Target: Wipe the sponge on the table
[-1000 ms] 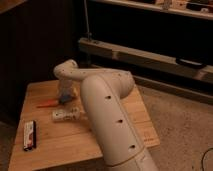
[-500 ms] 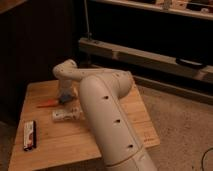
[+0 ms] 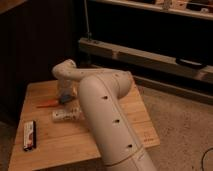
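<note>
The table (image 3: 50, 137) is a low square one with a light wooden plank top, in the left half of the camera view. My white arm reaches over it from the lower right. The gripper (image 3: 64, 95) points down at the far left part of the top. A small blue-grey patch of the sponge (image 3: 64, 100) shows right under the gripper; the rest of it is hidden by the gripper. I cannot tell whether the gripper is touching or holding it.
A thin orange-red item (image 3: 47, 104) lies just left of the gripper. A white tube-shaped bottle (image 3: 66, 115) lies in front of it. A black-and-white flat object (image 3: 30, 135) sits near the table's front left edge. Dark shelving stands behind.
</note>
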Tool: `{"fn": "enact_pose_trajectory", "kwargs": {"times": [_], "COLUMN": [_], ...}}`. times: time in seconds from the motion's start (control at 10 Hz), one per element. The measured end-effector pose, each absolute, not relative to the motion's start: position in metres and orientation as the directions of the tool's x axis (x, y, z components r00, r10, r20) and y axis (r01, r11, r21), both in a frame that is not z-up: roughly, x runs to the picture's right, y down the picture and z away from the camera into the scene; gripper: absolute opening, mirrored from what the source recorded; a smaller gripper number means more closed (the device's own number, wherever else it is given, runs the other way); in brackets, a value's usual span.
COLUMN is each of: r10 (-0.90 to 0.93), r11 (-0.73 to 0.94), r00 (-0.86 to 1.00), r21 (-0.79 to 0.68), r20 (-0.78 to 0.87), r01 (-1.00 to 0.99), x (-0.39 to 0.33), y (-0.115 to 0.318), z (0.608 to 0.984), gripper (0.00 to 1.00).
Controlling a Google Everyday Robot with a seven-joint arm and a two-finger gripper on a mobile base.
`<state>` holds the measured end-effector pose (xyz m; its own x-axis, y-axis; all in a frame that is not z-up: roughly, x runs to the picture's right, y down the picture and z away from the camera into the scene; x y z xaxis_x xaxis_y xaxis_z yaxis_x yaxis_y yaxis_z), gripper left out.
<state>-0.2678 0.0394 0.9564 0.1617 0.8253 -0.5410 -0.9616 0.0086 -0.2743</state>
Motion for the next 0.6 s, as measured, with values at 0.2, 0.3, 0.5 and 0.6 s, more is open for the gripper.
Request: {"fn": "enact_pose_trajectory", "kwargs": {"times": [0.2,0.3,0.5,0.6], "r10": [0.825,0.824,0.822,0.822], "r11": [0.009,0.008,0.01,0.011], "r00": [0.163,0.163,0.164,0.165], "r21": [-0.275,-0.276,-0.274,-0.274], "r20": [-0.542,-0.543,-0.545,-0.545], "r01": [-0.961,-0.961,-0.962,-0.962], "x": [-0.2677,-0.2678,-0.267,-0.2669], "y": [0.0397,0.0398,0.0406,0.0399], "z": [0.957,0.9572,0.9576,0.9566], "gripper": [0.58,0.58,0.58,0.58]}}
